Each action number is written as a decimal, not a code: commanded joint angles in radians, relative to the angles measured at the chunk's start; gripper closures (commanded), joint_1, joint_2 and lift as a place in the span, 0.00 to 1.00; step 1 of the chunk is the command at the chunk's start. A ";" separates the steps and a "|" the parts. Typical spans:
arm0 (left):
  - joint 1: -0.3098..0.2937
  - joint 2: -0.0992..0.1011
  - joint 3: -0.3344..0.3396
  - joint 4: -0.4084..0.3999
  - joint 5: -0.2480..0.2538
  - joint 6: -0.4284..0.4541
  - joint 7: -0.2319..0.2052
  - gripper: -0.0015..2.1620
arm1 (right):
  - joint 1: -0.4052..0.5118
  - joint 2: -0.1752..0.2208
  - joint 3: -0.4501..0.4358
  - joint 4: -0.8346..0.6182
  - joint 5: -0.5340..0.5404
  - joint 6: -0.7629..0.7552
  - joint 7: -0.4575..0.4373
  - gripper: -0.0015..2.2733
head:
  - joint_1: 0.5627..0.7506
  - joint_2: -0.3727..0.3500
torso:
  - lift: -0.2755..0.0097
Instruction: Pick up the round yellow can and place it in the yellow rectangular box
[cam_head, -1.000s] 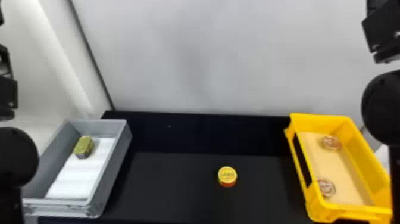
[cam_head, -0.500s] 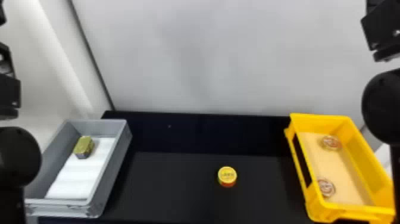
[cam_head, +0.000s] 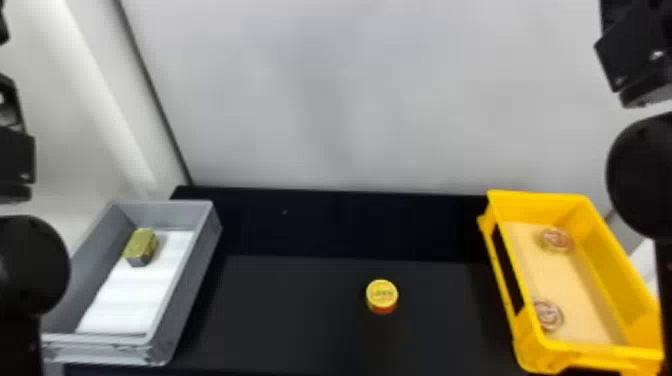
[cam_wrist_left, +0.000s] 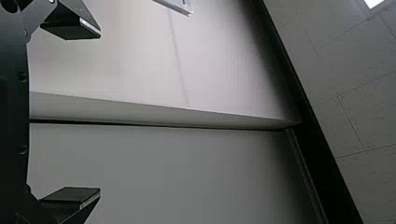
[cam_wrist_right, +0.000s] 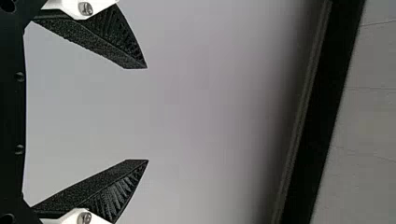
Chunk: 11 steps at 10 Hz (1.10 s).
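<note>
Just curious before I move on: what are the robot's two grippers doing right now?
Left gripper: open, with nothing between its fingers.
Right gripper: open too, fingers apart and holding nothing.

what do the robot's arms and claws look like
The left arm and right arm are black with rounded joints. The left claw has black wedge-shaped fingers; the right claw has grainy, ribbed black ones, with white mounts and silver screws.

the round yellow can (cam_head: 382, 295), reddish low on its side, stands upright on the black table (cam_head: 300, 310); the yellow rectangular box (cam_head: 531, 207), open-topped, tan-floored, sits to its right.
</note>
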 joint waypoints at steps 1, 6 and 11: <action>0.000 0.001 -0.001 0.000 0.002 -0.003 0.000 0.04 | -0.033 0.028 -0.046 0.018 -0.166 0.225 -0.002 0.02 | 0.70 0.59 | 0.96; 0.008 0.003 0.004 0.002 0.009 -0.003 0.000 0.04 | -0.153 0.060 -0.109 0.192 -0.487 0.717 0.041 0.03 | 0.70 0.59 | 0.96; 0.007 0.000 -0.006 0.002 0.010 -0.002 0.000 0.04 | -0.164 0.031 0.006 0.455 -0.293 0.891 0.537 0.05 | 0.70 0.59 | 0.96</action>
